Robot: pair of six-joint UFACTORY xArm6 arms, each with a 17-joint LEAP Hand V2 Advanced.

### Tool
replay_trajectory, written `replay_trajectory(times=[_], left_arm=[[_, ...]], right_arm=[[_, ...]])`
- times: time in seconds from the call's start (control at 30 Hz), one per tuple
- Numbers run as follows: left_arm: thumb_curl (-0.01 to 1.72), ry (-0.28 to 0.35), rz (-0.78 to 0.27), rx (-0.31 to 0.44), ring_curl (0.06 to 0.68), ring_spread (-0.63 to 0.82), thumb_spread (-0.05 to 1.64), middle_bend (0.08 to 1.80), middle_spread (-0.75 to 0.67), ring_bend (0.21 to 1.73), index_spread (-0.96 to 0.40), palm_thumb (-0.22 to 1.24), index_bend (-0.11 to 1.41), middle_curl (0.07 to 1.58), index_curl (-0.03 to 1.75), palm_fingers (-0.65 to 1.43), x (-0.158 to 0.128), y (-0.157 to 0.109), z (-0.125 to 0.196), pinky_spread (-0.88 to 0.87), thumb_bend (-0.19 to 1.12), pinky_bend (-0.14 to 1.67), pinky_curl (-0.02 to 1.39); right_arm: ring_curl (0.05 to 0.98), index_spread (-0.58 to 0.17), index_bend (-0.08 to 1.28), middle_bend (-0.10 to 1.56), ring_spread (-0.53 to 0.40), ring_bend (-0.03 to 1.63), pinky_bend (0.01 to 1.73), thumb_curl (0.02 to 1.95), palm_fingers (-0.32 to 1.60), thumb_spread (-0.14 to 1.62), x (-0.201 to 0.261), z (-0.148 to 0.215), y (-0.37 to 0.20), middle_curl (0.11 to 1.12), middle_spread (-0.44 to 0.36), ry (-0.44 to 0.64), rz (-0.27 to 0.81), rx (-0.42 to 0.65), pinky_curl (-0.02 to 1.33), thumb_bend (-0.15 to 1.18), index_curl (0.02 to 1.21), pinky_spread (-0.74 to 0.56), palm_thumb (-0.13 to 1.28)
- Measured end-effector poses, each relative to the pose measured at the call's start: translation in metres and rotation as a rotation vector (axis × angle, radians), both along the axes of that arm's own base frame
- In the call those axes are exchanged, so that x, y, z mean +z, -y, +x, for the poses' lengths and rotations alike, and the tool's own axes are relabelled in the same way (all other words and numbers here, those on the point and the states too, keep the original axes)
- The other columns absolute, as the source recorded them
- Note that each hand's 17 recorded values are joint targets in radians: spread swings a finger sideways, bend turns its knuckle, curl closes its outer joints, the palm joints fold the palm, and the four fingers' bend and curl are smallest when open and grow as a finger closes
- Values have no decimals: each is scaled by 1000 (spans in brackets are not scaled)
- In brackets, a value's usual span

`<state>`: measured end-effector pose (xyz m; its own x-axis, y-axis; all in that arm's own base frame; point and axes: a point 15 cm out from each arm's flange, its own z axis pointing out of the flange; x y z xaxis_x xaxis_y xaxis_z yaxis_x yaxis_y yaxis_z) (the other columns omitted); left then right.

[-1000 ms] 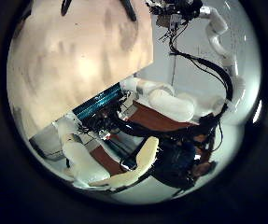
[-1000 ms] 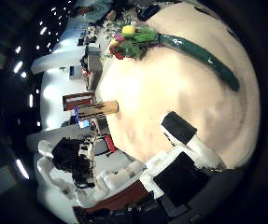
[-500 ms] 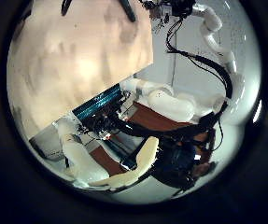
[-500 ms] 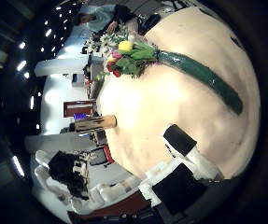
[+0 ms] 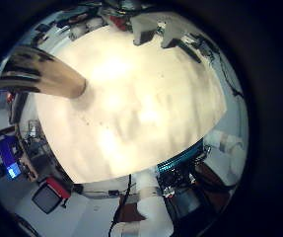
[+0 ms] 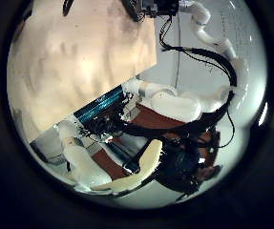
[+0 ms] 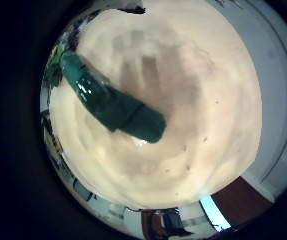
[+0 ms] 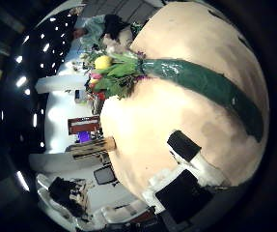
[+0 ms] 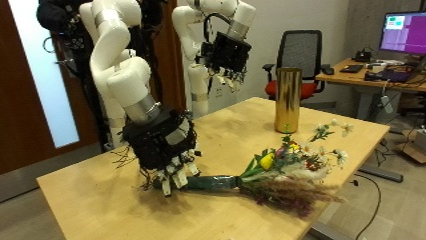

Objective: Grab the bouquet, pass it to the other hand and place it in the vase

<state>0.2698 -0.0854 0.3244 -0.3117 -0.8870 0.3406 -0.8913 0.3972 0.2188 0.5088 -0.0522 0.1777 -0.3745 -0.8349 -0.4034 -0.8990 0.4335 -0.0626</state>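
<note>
The bouquet (image 9: 273, 172) lies on the wooden table (image 9: 107, 195), with yellow, red and white flowers and a green wrapped stem (image 9: 213, 183). My right hand (image 9: 167, 160) hovers just over the stem's end, open, fingers hanging down and holding nothing. The right little finger side palm view shows the green stem (image 7: 108, 100) large and close; the thumb side view shows the flowers (image 8: 114, 72) and stem (image 8: 210, 87). A tall golden vase (image 9: 286, 100) stands upright at the table's far side, also seen as vase (image 5: 50, 79). My left hand (image 9: 229, 55) hangs open high above the table's far edge.
An office chair (image 9: 304, 55) and a desk with a monitor (image 9: 404, 35) stand beyond the table's far side. The table's edge (image 9: 366, 170) runs close to the flower heads. A wooden door (image 9: 27, 100) is behind the arms.
The bouquet fills more of the right thumb side palm view than before, so my right hand has moved closer to it. The left thumb side palm view has barely shifted.
</note>
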Motion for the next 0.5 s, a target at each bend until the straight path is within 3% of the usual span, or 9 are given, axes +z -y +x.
replay_trajectory(times=[0.5], left_arm=[[320, -6, -2, -4, 216, 619, 799, 187, 494, 459, 156, 200, 156, 279, 276, -23, 0, 3, 7, 608, -36, 260, 320]], right_arm=[[259, -60, 149, 329, 163, 551, 454, 453, 104, 983, -38, -6, -6, 355, 191, -71, 14, 11, 290, -23, 233, 252, 792]])
